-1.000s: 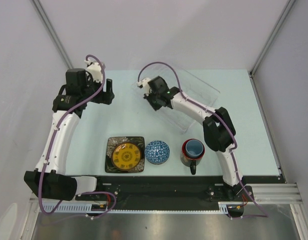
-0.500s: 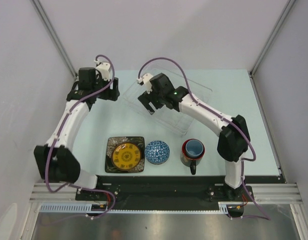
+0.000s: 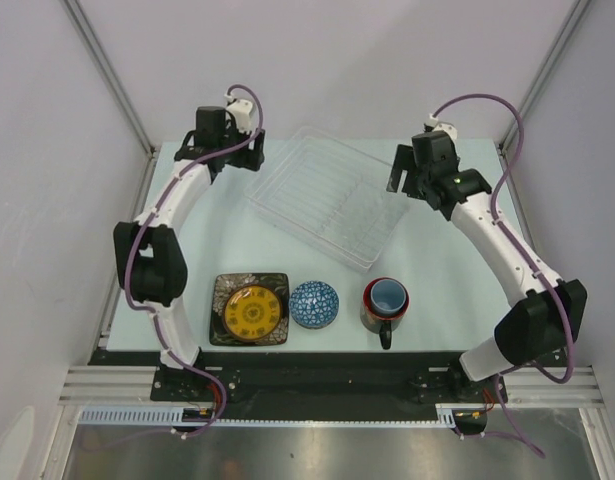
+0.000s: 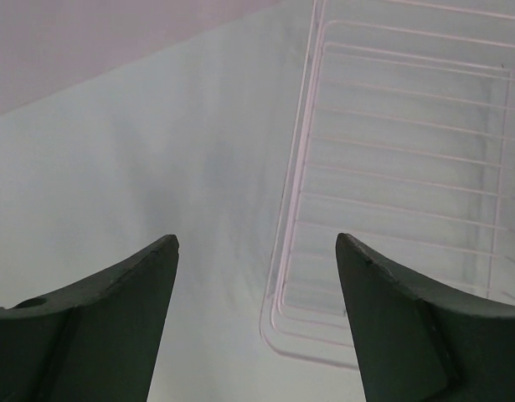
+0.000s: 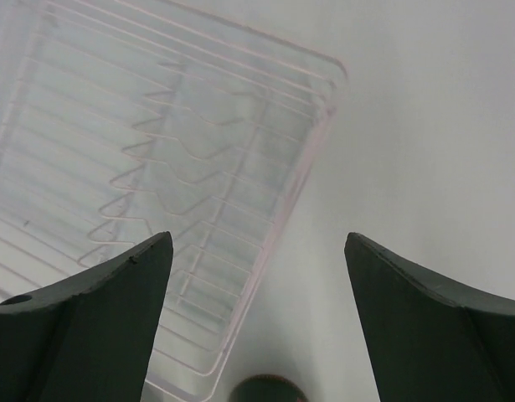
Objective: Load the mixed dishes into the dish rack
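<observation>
Pale table (image 3: 457, 270), dish rack (image 3: 327, 195) between left gripper (image 4: 257, 243) and right gripper (image 5: 255, 239), both spread, empty, right one since swung off rack.

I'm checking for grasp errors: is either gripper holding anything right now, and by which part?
Nothing is held. The left gripper and the right gripper both stand open and empty, each by an edge of the clear rack.
</observation>
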You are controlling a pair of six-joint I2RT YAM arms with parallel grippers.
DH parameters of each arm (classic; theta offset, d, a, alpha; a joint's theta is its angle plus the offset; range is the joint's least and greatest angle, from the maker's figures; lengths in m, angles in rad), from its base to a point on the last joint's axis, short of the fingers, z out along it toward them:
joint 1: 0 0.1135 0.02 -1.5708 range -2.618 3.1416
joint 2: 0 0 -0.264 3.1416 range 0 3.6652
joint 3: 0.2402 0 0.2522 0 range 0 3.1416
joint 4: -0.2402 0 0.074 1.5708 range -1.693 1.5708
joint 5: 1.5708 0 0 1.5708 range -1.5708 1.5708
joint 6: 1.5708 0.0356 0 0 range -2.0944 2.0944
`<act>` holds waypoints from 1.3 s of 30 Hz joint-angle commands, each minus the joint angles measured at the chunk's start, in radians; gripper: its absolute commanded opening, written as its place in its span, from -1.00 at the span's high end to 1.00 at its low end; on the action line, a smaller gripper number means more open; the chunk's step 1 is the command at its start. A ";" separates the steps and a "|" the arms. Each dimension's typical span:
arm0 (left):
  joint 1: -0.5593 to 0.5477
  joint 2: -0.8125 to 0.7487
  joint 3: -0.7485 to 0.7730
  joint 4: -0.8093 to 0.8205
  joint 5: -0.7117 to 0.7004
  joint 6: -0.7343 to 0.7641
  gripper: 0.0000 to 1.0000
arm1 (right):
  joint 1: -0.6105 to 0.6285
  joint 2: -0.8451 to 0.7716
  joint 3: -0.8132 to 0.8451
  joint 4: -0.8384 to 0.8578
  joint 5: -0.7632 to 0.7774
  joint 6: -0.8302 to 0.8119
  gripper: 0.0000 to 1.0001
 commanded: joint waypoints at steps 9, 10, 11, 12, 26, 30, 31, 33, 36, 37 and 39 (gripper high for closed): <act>-0.020 0.170 0.073 0.068 -0.041 0.069 -0.62 | -0.014 0.183 -0.033 -0.191 0.084 0.229 -0.70; -0.020 0.170 0.053 0.081 -0.045 0.078 -0.62 | -0.017 0.192 -0.035 -0.188 0.085 0.232 -0.69; -0.020 0.171 0.046 0.081 -0.050 0.083 -0.62 | -0.023 0.200 -0.035 -0.180 0.081 0.235 -0.63; -0.020 0.173 0.042 0.079 -0.050 0.085 -0.62 | -0.028 0.218 -0.035 -0.175 0.079 0.235 -0.60; -0.020 -0.088 -0.383 0.147 -0.082 0.085 -0.60 | -0.185 0.422 0.135 -0.092 -0.040 0.220 0.28; -0.020 -0.172 -0.493 0.145 -0.062 0.051 -0.59 | -0.178 0.484 0.227 -0.111 -0.074 0.191 0.28; -0.020 -0.209 -0.509 0.147 -0.058 0.046 -0.60 | -0.175 0.501 0.243 -0.114 -0.080 0.184 0.28; -0.020 -0.246 -0.549 0.144 -0.048 0.037 -0.60 | -0.168 0.516 0.285 -0.120 -0.093 0.169 0.27; -0.020 -0.307 -0.589 0.128 -0.054 0.032 -0.59 | -0.162 0.544 0.322 -0.120 -0.131 0.160 0.27; -0.020 -0.323 -0.599 0.124 -0.059 0.034 -0.59 | -0.160 0.558 0.332 -0.120 -0.140 0.152 0.27; -0.019 -0.373 -0.641 0.127 -0.061 0.031 -0.59 | -0.145 0.571 0.349 -0.128 -0.152 0.143 0.27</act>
